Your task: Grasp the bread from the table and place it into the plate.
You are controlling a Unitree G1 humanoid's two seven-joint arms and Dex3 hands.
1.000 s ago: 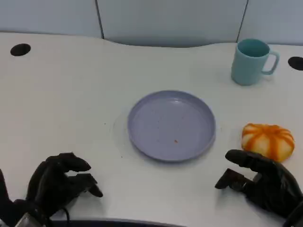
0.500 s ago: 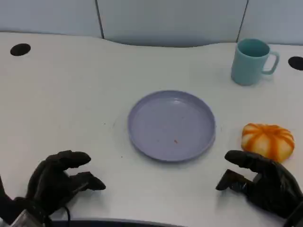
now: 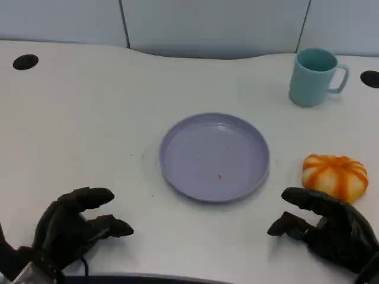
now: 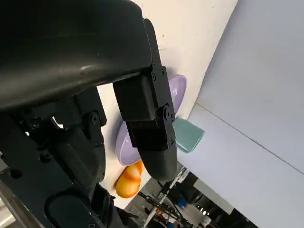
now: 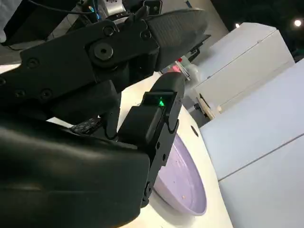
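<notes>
Since a second ago the left hand [image 3: 74, 228] has spread a little, its fingers reaching further toward the middle of the tabletop [image 3: 89, 130], while the right hand [image 3: 323, 228] has barely shifted. Bread [image 3: 334, 176], a round orange bun with pale stripes, lies on the tabletop to the right of the plate [image 3: 214, 157], apart from its rim and untouched. Just nearer the robot than the bread sits the right hand, low over the tabletop with its fingers apart and loosely curved, holding nothing; its uppermost finger points toward the plate and comes near the bread without touching it. In the right wrist view the fingers [image 5: 156, 114] stretch out with the lilac plate [image 5: 183, 183] beyond them, and a small green light glows on one of them.

The plate is lilac, shallow and round, with a few tiny specks on its floor. At the near left edge the left hand hovers with fingers parted, gripping nothing, well apart from the plate. Its wrist view shows the bread [image 4: 129, 179], the plate [image 4: 178, 92] and a teal mug [image 4: 189, 135] beyond its fingers [image 4: 152, 128].

Behind the bread, toward the far right, the teal mug [image 3: 315, 77] stands upright with its handle to the right. No writing or brand is legible anywhere.
</notes>
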